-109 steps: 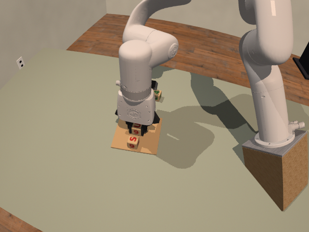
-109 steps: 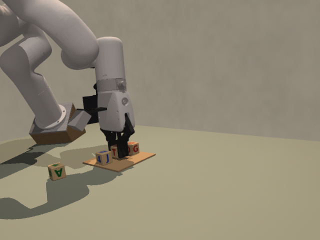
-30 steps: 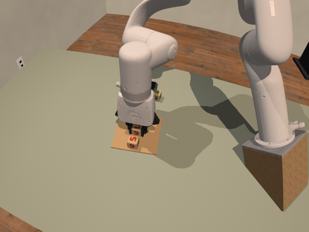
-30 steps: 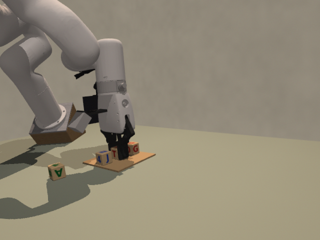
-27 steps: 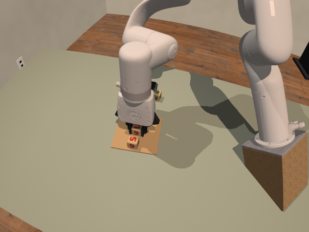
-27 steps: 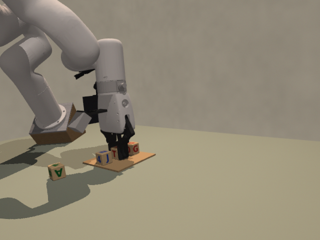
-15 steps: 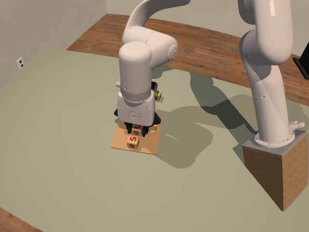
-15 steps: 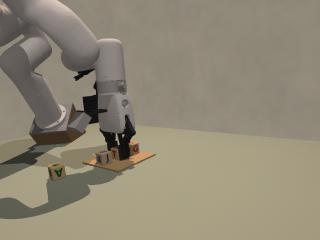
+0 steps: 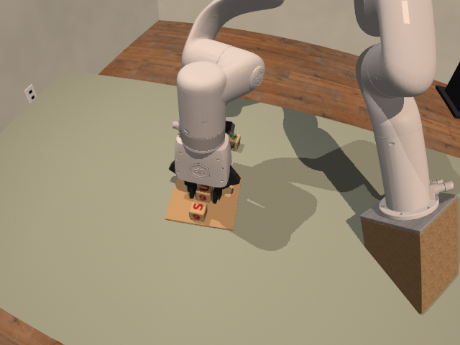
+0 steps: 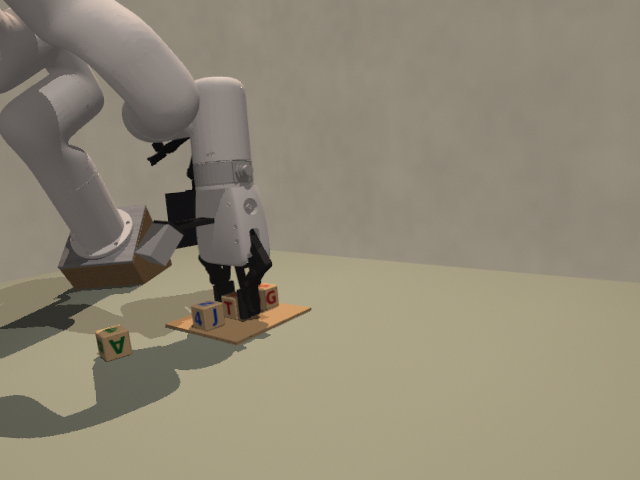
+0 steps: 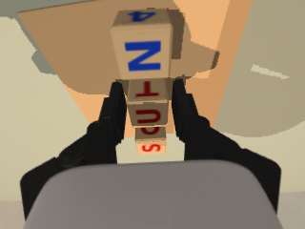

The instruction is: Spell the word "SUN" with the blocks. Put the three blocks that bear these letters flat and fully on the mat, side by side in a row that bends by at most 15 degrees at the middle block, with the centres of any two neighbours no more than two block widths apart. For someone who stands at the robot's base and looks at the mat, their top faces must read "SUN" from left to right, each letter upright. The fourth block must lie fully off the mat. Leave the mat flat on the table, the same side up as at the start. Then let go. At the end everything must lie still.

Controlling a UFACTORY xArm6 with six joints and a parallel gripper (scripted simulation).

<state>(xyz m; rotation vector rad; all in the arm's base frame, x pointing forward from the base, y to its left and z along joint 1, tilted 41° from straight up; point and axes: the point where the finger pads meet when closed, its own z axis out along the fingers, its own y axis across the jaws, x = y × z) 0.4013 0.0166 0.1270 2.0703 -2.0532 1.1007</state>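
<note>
Red S [image 11: 151, 148] | red U [image 11: 148, 115] | blue N [image 11: 142, 55] | tool [image 11: 149, 112] open

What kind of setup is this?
Likely a robot manipulation test room: one arm on a wooden pedestal on a broad grey-green table, lettered blocks on a small mat, bare walls, plank floor.

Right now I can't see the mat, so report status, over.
Gripper open, fingers astride U block. S, U, N rowed on mat. Fourth block off mat.
</note>
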